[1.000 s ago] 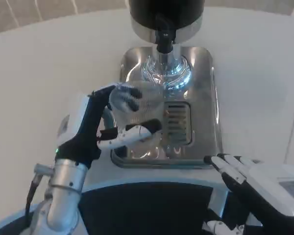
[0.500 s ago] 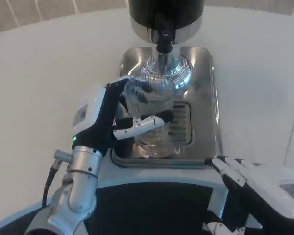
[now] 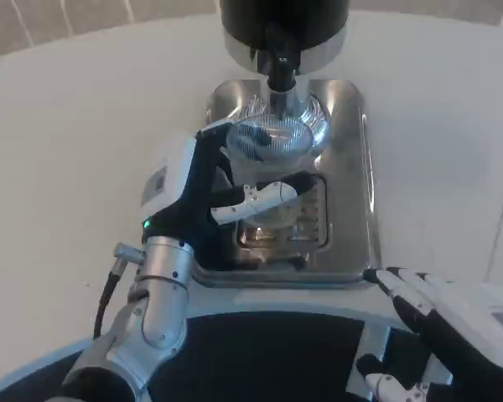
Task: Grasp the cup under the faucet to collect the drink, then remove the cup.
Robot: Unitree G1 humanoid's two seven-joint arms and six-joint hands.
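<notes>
The left hand [image 3: 222,188] grasps the cup [image 3: 268,159], a clear ribbed tumbler, with fingers wrapped round its side wall. The cup sits directly below the faucet [image 3: 281,63], above the grille of the steel tray [image 3: 352,167] that stands on the white surface [image 3: 75,142]. The right hand [image 3: 440,314] is released, fingers apart, near the front right corner of the tray and holding nothing. Handling judgement: the cup looks thin-walled and light, probably plastic, so it may flex under a hard squeeze; the ribbed clear wall is likely slippery when wet. Take hold at mid-height on the side wall, keep the rim level, and leave the mouth unobstructed below the faucet. Once filled it will be heavier and prone to spilling. Hard to make out: whether the cup base touches the grille, whether any liquid is in it or flowing, and the faucet lever, which the picture's top edge cuts off.
</notes>
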